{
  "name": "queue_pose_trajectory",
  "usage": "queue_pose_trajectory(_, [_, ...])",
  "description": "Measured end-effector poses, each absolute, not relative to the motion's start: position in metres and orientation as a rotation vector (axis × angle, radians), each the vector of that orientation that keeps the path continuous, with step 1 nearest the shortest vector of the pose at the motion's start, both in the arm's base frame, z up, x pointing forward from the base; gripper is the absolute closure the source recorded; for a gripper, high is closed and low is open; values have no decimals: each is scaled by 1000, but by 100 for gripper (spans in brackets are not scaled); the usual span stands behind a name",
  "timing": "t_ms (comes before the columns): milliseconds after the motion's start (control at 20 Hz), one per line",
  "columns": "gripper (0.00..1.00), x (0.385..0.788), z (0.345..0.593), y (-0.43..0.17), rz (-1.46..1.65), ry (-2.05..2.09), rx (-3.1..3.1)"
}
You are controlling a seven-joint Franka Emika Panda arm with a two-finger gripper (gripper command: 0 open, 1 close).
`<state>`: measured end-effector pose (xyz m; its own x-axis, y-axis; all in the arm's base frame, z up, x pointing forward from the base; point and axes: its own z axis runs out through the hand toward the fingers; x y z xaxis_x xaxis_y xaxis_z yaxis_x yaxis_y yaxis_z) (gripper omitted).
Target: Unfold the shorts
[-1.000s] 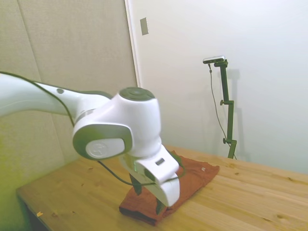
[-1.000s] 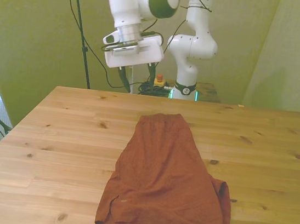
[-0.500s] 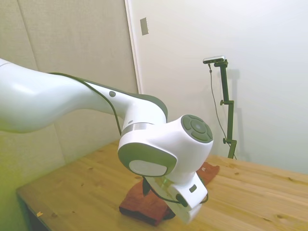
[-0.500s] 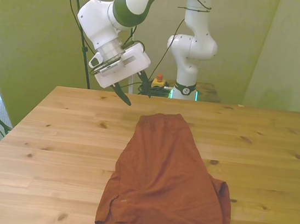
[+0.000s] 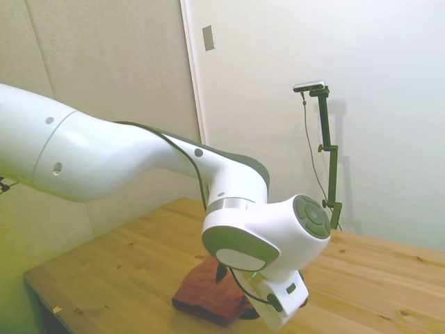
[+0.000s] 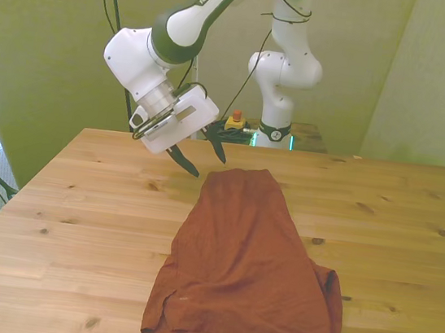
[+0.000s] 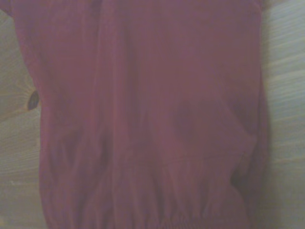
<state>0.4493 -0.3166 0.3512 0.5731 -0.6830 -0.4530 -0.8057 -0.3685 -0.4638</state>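
Note:
The rust-red shorts (image 6: 246,268) lie folded lengthwise on the wooden table (image 6: 76,221), narrow end toward the robot's base and wide end near the front edge. My gripper (image 6: 202,160) hangs open just above the table, beside the shorts' narrow end on the front view's left, with nothing between its dark fingers (image 6: 183,161). In the side view the arm covers most of the shorts (image 5: 201,293), and the gripper's fingers are partly visible there. The wrist view is filled by the blurred shorts (image 7: 147,119) with table wood on both sides.
A red-topped button box (image 6: 234,120) sits by the robot's base behind the table's far edge. The table's bare wood (image 6: 412,224) spreads on both sides of the shorts.
The gripper has come down, from well above the table's far edge to just beside the shorts' narrow end. The shorts have not moved.

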Motion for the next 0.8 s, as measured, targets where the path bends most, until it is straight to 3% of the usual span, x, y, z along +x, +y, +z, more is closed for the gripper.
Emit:
queue_pose_trajectory(150, [0, 449, 345, -309, 322, 1066, -2099])
queue_pose_trajectory(200, [100, 447, 347, -308, 343, 1026, -2090])
queue_pose_trajectory(400, [100, 444, 349, -308, 358, 972, -2084])
queue_pose_trajectory(800, [100, 448, 326, -314, 386, 975, -2070])
